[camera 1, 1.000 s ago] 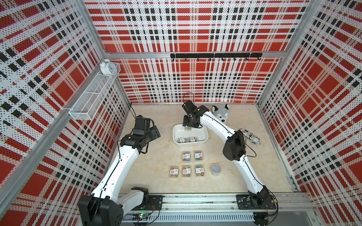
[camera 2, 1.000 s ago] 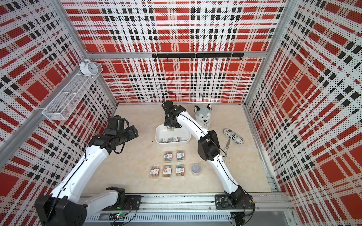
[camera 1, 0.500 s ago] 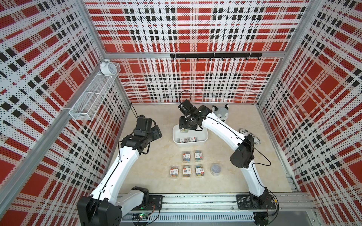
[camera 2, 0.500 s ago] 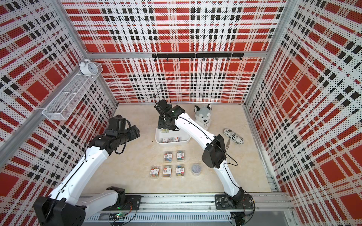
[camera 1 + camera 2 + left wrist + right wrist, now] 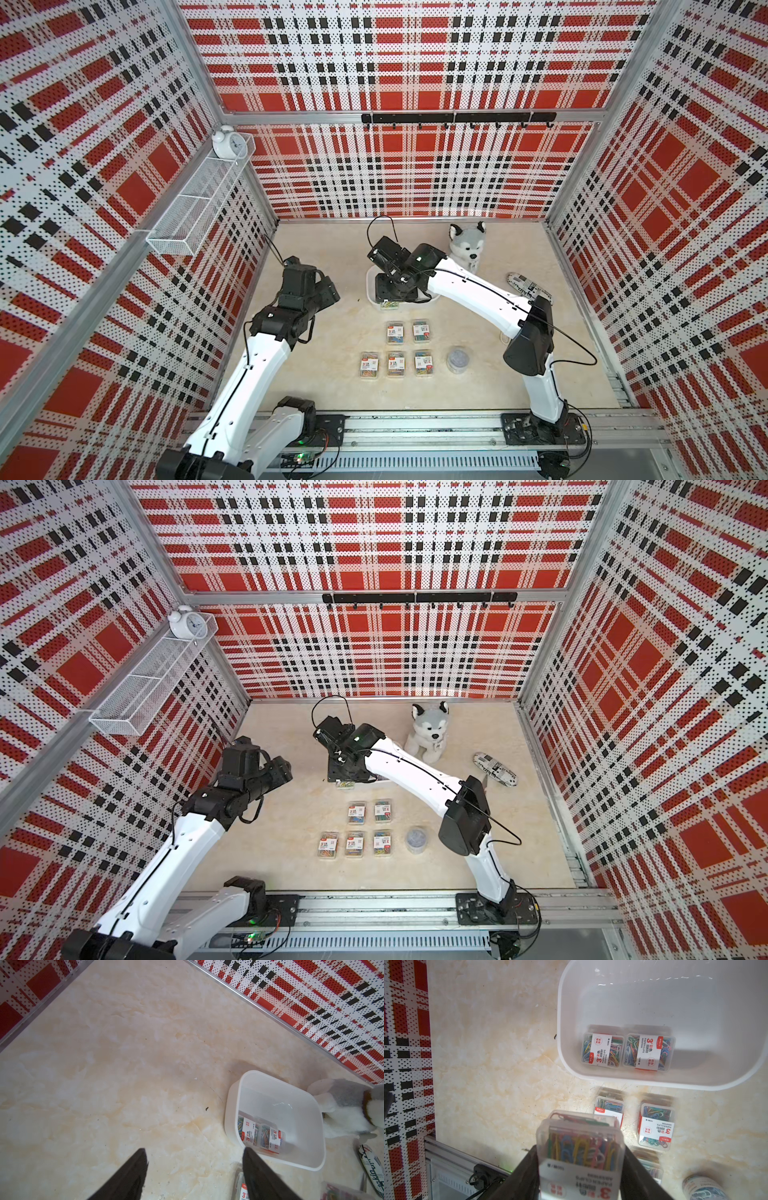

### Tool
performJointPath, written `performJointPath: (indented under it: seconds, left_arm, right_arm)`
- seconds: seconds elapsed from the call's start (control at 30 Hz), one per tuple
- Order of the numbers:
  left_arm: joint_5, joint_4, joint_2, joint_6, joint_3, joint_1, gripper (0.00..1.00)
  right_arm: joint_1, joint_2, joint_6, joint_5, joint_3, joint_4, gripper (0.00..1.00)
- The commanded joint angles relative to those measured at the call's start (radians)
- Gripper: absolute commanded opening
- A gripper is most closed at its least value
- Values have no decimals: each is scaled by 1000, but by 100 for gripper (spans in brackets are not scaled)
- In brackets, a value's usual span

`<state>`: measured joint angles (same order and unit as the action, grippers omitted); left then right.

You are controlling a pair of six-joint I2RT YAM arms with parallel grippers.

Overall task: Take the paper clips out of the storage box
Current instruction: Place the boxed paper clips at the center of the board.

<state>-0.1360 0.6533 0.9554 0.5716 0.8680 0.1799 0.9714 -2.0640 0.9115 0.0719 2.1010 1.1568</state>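
We are gripping clear rectangular plastic clip case (image 5: 581,1136) in right gripper (image 5: 580,1159); left gripper (image 5: 195,1151) jaws wide, empty; smooth case could slip onto near cases (image 5: 655,1126)

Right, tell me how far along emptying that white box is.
Done: five cases and the round tub sit out on the table. In hand: the right gripper is shut on a sixth case, held clear of the storage box. Left: two cases lie in the box. The left gripper hangs open, empty.
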Motion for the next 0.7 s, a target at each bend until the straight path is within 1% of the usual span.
performJointPath:
  seconds: [0.0,0.2,0.43,0.63,0.67]
  left_arm:
    - [-5,-21,-34,13,-32,-1,75]
    - [-5,-21,-79,22,-72,28,75]
    - [-19,-22,-98,21,-94,55,75]
    - [-29,-26,-104,18,-106,59,75]
    - [-28,-25,-106,18,-108,92,75]
  right_arm:
    - [35,30,19,-3,-11,-6,60]
    - [77,-39,41,8,43,-5,60]
    - [96,-112,81,-2,101,15,60]
    - [104,-145,100,-35,68,-5,61]
    - [105,-141,105,-36,52,-21,60]
